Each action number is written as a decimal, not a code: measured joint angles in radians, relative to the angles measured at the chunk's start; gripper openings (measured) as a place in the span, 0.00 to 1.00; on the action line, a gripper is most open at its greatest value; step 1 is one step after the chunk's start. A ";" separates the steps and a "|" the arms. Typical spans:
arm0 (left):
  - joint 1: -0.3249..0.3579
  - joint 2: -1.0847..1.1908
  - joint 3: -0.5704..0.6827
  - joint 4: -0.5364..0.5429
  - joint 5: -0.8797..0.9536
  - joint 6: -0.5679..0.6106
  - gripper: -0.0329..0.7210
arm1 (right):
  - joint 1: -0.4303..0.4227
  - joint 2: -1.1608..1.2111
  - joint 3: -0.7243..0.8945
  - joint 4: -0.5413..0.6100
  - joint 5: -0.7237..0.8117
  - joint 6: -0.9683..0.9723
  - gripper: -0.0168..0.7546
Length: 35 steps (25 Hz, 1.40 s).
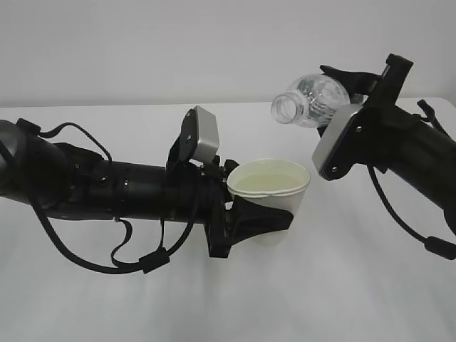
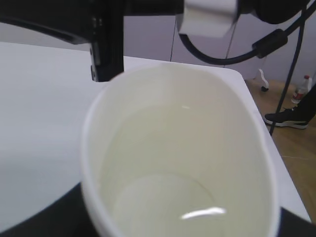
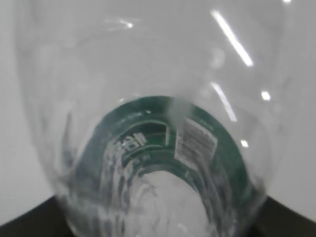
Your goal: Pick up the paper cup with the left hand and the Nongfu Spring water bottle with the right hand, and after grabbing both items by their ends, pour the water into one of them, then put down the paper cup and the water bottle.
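Observation:
My left gripper (image 1: 258,219) is shut on the cream paper cup (image 1: 271,199) low on its wall and holds it upright above the table. The water (image 1: 265,184) lies in the cup, and its surface glints in the left wrist view (image 2: 170,197), which the cup's rim (image 2: 89,148) fills. My right gripper (image 1: 343,96) is shut on the base end of the Nongfu Spring water bottle (image 1: 313,100). The bottle lies tilted, and its open mouth (image 1: 283,108) points left above the cup's right side. No stream shows. The green label (image 3: 148,133) shows through the clear wall.
The white table (image 1: 142,299) spreads under both arms. The left arm's cables (image 1: 92,260) loop down close to it. In the left wrist view the right arm's grey box (image 2: 207,17) hangs above the cup, and the table's right edge (image 2: 276,163) drops to a floor with a shoe (image 2: 289,118).

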 joint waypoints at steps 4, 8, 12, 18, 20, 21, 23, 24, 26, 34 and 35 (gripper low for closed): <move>0.000 0.000 0.000 -0.008 0.000 0.000 0.57 | 0.000 0.000 0.000 0.013 0.000 0.060 0.57; 0.000 0.000 0.000 -0.013 0.000 0.000 0.57 | 0.000 0.000 0.000 0.032 0.000 0.140 0.57; 0.000 0.000 0.000 -0.013 0.000 0.000 0.57 | 0.000 0.000 0.000 0.041 0.000 0.205 0.57; 0.000 0.000 0.000 -0.014 -0.001 0.000 0.57 | 0.000 0.000 0.000 0.057 0.000 0.325 0.57; 0.000 0.000 0.000 -0.014 -0.001 0.000 0.57 | 0.000 0.000 0.000 0.062 0.000 0.357 0.57; 0.000 0.000 0.000 -0.014 -0.001 0.000 0.57 | 0.000 0.000 0.000 0.062 0.000 0.374 0.57; 0.000 0.000 0.000 -0.014 -0.001 0.000 0.57 | 0.000 0.000 0.000 0.064 0.000 0.408 0.57; 0.000 0.000 0.000 -0.015 -0.001 0.000 0.57 | 0.000 0.000 0.000 0.064 0.000 0.427 0.57; 0.000 0.000 0.000 -0.015 -0.001 0.000 0.57 | 0.000 0.000 0.000 0.064 0.000 0.460 0.57; 0.000 0.000 0.000 -0.016 -0.002 0.000 0.56 | 0.000 0.000 0.025 0.085 0.000 0.503 0.57; 0.000 0.000 0.000 -0.018 -0.002 0.000 0.56 | 0.000 0.000 0.031 0.087 0.000 0.511 0.57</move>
